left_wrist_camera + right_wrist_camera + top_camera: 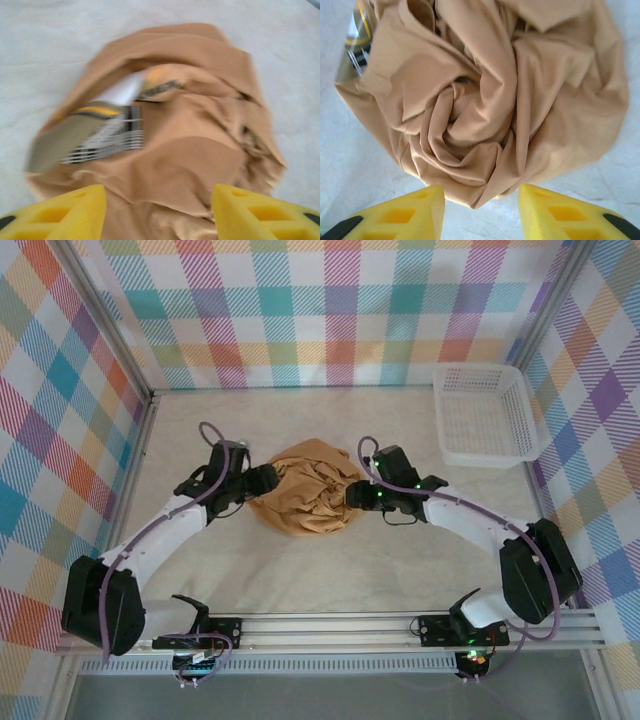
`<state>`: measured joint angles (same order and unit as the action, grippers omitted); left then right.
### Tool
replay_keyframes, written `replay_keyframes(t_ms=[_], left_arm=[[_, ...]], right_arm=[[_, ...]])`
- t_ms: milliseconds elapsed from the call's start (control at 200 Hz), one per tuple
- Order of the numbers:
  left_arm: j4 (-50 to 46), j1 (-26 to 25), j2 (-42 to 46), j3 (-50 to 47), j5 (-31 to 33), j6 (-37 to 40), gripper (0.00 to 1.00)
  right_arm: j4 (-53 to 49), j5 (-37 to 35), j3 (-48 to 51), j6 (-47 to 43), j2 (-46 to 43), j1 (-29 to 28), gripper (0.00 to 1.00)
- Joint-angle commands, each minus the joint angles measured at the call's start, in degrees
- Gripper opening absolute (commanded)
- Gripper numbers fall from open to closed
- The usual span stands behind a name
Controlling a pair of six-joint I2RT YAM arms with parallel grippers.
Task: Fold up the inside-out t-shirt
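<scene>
The tan t-shirt [305,498] lies crumpled in a mound mid-worktop [300,585], with a white basket [485,415] well apart at the far right. The left gripper [262,480] meets its left edge, fingers parted with cloth between them (nothing clamped). The right gripper [355,495] is at its right edge, parted and empty.

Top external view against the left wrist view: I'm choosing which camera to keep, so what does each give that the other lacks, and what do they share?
Top external gives the white mesh basket at far right and the right gripper beside the t-shirt. Left wrist gives the striped printed patch, blurred. Shared: the crumpled tan t-shirt and the left gripper.
</scene>
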<state>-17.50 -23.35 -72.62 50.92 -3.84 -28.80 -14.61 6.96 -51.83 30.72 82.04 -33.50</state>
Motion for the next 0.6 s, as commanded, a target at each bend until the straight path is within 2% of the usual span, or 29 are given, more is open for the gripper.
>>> replay_keyframes(t_ms=[0, 255, 530, 595], left_arm=[[-1.81, -4.42, -1.67, 2.92, -0.20, 2.90, 0.62], [-1.32, -10.97, -13.75, 6.92, -2.45, 2.39, 0.61], [-0.32, -11.92, -23.73, 7.11, -1.55, 1.65, 0.58], [-1.00, -11.89, -24.96, 7.63, 0.68, 1.56, 0.48]], right_arm=[[-1.53, -1.10, -2.10, 3.66, 1.18, 1.65, 0.39], [-3.34, 1.44, -2.68, 8.56, 2.42, 6.02, 0.38], [-2.31, 8.71, -4.39, 7.25, 4.75, 6.78, 0.37], [-2.25, 10.64, -4.99, 7.07, 5.72, 6.65, 0.37]])
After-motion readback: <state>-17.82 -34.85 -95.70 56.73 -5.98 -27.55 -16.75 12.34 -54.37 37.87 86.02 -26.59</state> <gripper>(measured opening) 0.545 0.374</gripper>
